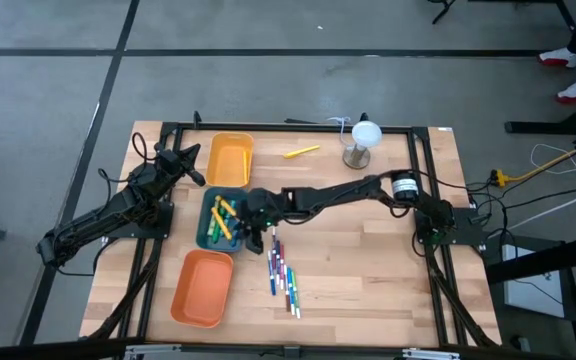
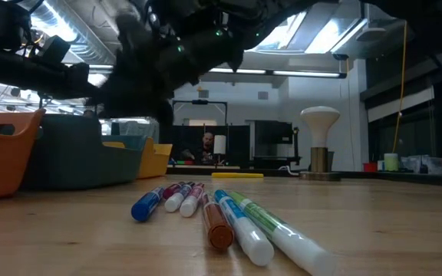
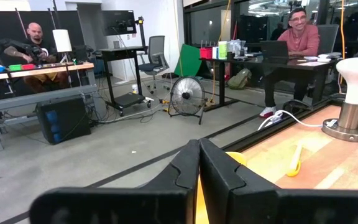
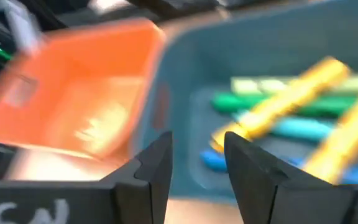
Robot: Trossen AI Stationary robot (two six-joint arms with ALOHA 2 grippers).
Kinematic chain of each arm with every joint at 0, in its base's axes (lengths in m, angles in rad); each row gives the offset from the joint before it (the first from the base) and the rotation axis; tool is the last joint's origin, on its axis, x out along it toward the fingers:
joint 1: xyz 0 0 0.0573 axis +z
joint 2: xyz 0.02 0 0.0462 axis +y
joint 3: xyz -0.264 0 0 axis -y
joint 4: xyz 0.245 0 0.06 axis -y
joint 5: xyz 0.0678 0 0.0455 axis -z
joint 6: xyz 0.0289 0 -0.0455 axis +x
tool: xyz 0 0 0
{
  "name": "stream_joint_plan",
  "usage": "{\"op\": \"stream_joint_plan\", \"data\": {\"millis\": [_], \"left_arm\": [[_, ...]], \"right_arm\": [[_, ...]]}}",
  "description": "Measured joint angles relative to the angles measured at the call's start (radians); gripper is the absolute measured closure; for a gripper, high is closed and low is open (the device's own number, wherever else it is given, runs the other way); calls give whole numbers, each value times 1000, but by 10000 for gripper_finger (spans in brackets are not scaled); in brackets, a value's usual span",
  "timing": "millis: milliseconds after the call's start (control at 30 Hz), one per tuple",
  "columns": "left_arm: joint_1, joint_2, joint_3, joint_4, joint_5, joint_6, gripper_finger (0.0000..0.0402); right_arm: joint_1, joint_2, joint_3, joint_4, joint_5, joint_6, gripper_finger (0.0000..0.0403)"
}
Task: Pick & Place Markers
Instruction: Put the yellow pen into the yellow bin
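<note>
Several markers [image 1: 280,270] lie side by side on the wood near the table's middle, and show close up in the low view [image 2: 236,218]. More markers, yellow, green and light blue [image 4: 291,106], lie inside the teal tray [image 1: 208,235]. One yellow marker [image 1: 301,152] lies alone near the far edge. My right gripper [image 4: 197,143] is open with nothing between its fingers. It hovers over the teal tray's right rim [image 1: 253,225]. My left gripper [image 3: 199,155] is shut and waits just left of the yellow tray [image 1: 230,158], at the table's far left.
An orange tray [image 1: 203,288] sits near the table's near edge, left of the loose markers. A white-domed lamp [image 1: 365,135] stands at the far edge. A black frame runs around the table top. People sit at desks in the room beyond [image 3: 297,34].
</note>
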Motion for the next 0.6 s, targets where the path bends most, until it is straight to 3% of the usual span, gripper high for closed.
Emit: {"op": "stream_joint_plan", "data": {"millis": [100, 400, 600], "left_arm": [[0, 0, 0, 0, 0, 0, 395], [0, 0, 0, 0, 0, 0, 396], [0, 0, 0, 0, 0, 0, 392]], "right_arm": [[17, 0, 16, -128, 86, -70, 258], [52, -14, 185, -651, 181, -313, 258], [-1, -44, 195, -720, 265, -543, 258]]}}
